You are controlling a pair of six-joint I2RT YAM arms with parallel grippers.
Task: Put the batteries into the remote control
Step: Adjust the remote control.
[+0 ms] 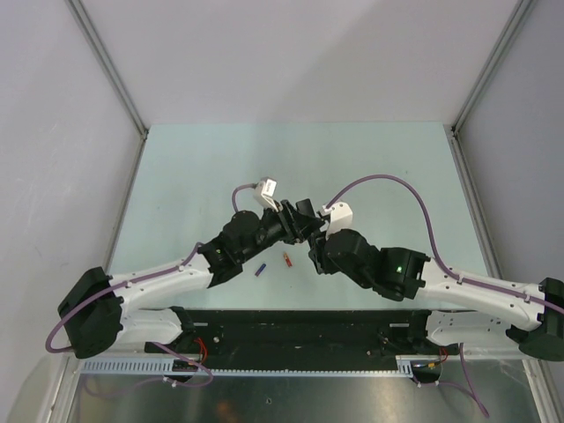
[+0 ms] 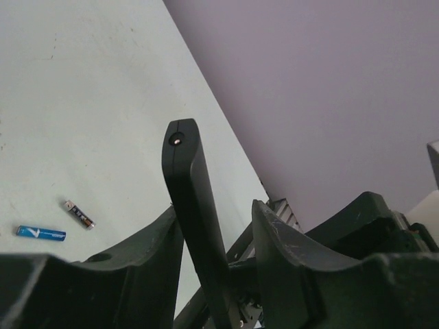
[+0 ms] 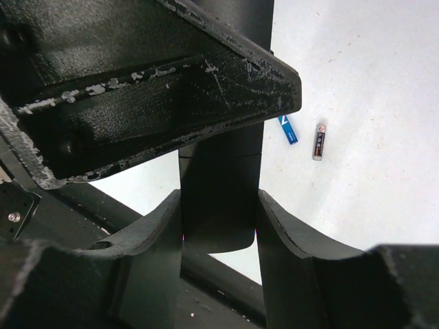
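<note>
The black remote control (image 3: 219, 199) is held up off the table where the two grippers meet. My right gripper (image 3: 219, 195) is shut on its lower end, both fingers pressing its sides. In the left wrist view the remote (image 2: 188, 185) stands edge-on between the fingers of my left gripper (image 2: 216, 209). It leans on the left finger, with a gap to the right finger (image 2: 274, 240). Two loose batteries lie on the table just in front: a blue one (image 1: 260, 270) and an orange-red one (image 1: 287, 259). Both also show in the right wrist view, blue (image 3: 288, 130) and darker (image 3: 319, 140).
The pale green table (image 1: 194, 176) is walled by grey panels at the back and sides. A black strip with cable tray (image 1: 291, 339) runs along the near edge between the arm bases. The left gripper's body (image 3: 151, 82) hangs close over the right gripper.
</note>
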